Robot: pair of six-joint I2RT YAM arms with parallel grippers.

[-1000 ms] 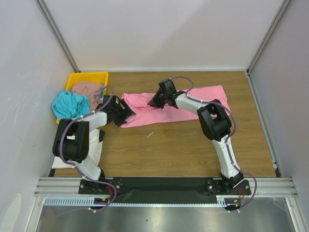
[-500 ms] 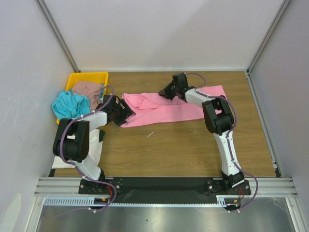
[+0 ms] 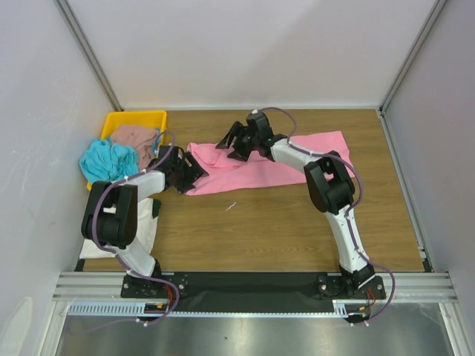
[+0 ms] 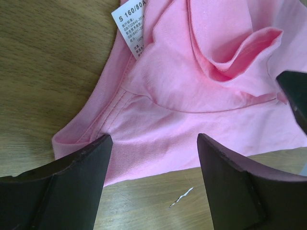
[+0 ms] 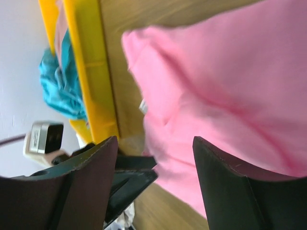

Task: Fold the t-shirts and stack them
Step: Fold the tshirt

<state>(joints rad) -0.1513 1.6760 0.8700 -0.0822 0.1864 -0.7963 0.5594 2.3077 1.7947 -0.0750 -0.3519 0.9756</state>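
Note:
The bright pink t-shirt (image 3: 274,167) lies spread across the middle of the table, its left end bunched into a fold (image 4: 240,52). My left gripper (image 3: 190,173) stands open low at the shirt's near-left corner, the pink hem (image 4: 144,153) between its fingers. Above the folded left end my right gripper (image 3: 228,143) hangs open, holding nothing, with pink cloth (image 5: 225,91) below it. The turquoise t-shirt (image 3: 107,160) and the brown-pink one (image 3: 138,136) are heaped at the yellow tray. A cream-white t-shirt (image 3: 93,251) lies under my left arm.
The yellow tray (image 3: 135,118) sits at the back left against the wall. A small white scrap (image 3: 231,206) lies on the wood in front of the pink shirt. White walls close the table in on three sides.
My right gripper was shut; it swung right, came back left over the shirt's folded end and opened. The left arm has stayed put.

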